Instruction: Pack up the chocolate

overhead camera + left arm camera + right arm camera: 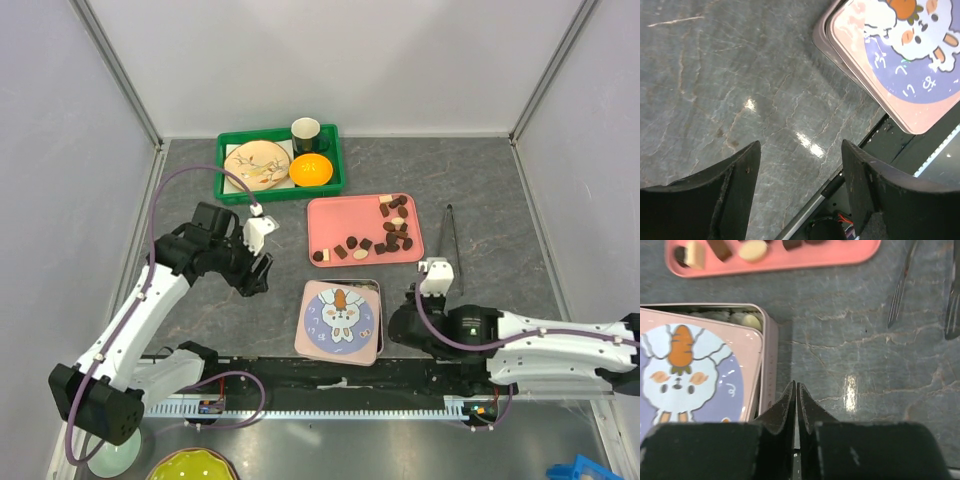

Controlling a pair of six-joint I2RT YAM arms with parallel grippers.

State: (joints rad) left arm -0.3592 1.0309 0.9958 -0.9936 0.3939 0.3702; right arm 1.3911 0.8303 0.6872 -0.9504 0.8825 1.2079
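**tinfoil_tom:** Where's the chocolate (pixel 400 232) relative to your arms right now?

**me:** All on the pink tray (pixel 330 210), straight ahead of my right gripper (pixel 796 390) and past the far corner of the tin (pixel 771 355). The tray's long side runs left to right across the table. The right arm is clearly the nearer one. My left gripper (pixel 800 170) hangs over bare table on the other side of the tin.

**tinfoil_tom:** Holding anything?

**me:** Nope. The right fingers are pinched tight together on nothing. The left jaws stand well apart, also with nothing between them.

**tinfoil_tom:** Counts?

**me:** Roughly fifteen pieces, I think. It's mostly dark ones in a bunch at the right end, five or so strung out on the left, and a couple of pale ones. There's one tin, and its one bunny lid (pixel 340 318) sits on it slightly shifted. Pale bits show in the gap, but I can't tell what they are. One pair of tongs (pixel 451 245) lies right of the tray, pointing toward me.
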